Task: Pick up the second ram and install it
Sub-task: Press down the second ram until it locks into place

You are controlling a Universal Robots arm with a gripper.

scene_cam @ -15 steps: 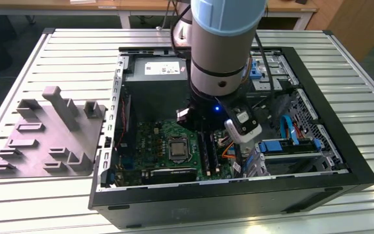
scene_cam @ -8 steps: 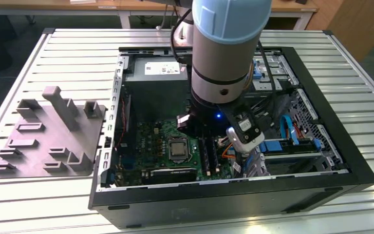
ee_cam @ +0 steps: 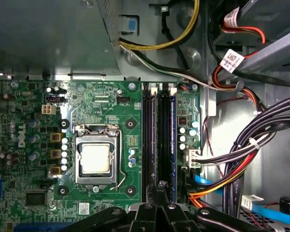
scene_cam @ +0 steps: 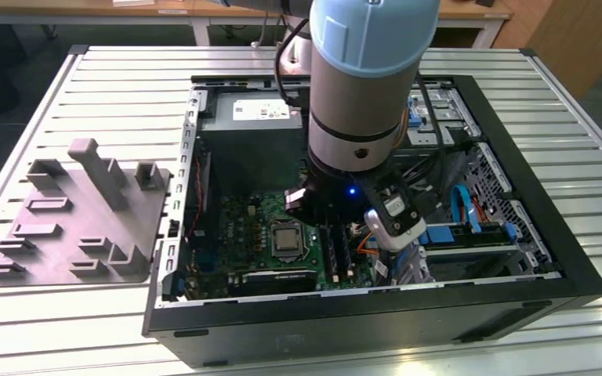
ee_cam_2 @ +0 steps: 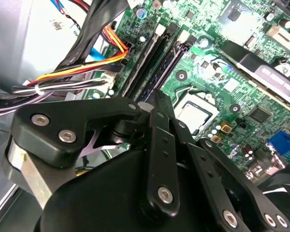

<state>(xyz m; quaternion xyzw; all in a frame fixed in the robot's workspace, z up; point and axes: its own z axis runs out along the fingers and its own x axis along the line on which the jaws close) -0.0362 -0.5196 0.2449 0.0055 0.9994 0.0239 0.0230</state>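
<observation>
The second ram is a long dark stick standing on edge in the row of memory slots on the green motherboard, beside a blue-edged slot. My gripper is shut, its black fingertips pressed together over one end of that stick; I cannot tell whether they touch it. In the second wrist view the gripper hangs just above the dark slots. In the exterior view the arm reaches down into the open computer case over the slots.
The silver processor socket lies beside the slots. Bundled cables and a blue cable crowd the other side. The grey power supply box sits at the case's back. A grey tray with posts lies at the exterior view's left.
</observation>
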